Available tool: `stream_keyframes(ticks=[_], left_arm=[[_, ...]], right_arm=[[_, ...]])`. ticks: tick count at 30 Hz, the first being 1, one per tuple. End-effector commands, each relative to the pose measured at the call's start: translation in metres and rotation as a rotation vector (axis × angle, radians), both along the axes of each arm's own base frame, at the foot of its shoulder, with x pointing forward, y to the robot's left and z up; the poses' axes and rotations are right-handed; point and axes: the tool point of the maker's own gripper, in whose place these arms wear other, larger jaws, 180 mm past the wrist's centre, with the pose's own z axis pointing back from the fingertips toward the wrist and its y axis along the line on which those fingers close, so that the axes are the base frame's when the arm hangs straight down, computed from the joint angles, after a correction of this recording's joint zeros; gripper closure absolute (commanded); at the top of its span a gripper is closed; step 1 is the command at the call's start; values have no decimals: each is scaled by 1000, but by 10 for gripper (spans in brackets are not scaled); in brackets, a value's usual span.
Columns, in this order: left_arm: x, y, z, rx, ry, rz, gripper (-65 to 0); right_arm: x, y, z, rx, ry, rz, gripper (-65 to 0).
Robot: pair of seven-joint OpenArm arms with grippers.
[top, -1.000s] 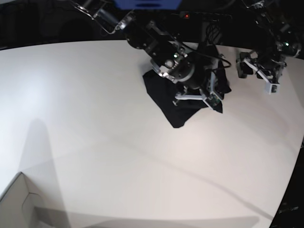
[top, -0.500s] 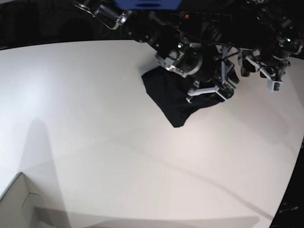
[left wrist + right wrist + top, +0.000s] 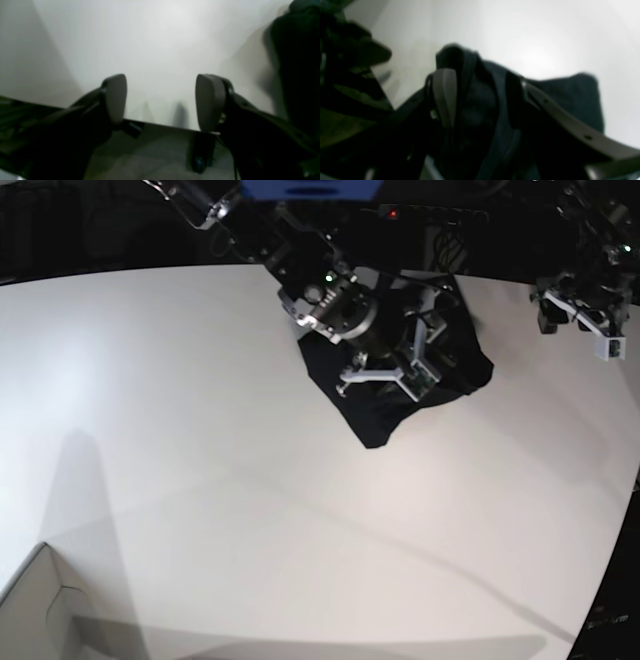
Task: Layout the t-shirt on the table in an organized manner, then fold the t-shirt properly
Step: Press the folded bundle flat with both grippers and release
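The black t-shirt (image 3: 375, 405) lies bunched in a heap at the far side of the white bench (image 3: 250, 510). My right fingers (image 3: 445, 97) stand spread just over the crumpled cloth, gripping none of it. My left fingers (image 3: 115, 97) hang wide and empty over bare bench, well apart from the heap.

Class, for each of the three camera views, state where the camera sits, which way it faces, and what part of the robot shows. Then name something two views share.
Base: high above, looking down on the table, both arms visible.
Left wrist: on the left arm, facing the table past the open left gripper.
Right wrist: on the right arm, facing the t-shirt past the right gripper, fingers apart.
Shared: the t-shirt appears in base and right wrist.
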Motion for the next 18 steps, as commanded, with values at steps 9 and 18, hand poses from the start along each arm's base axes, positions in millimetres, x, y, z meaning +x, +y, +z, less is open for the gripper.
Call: stream_keyframes(ticks=[9,18], left_arm=[[15,2,22,32,-75,-13,-419],[15,3,23,35,-77,-14,-419]], right_arm=[[-16,-21,12,29,-34,-8,-318],[-31,-28,-7,-2,12,3,-318]])
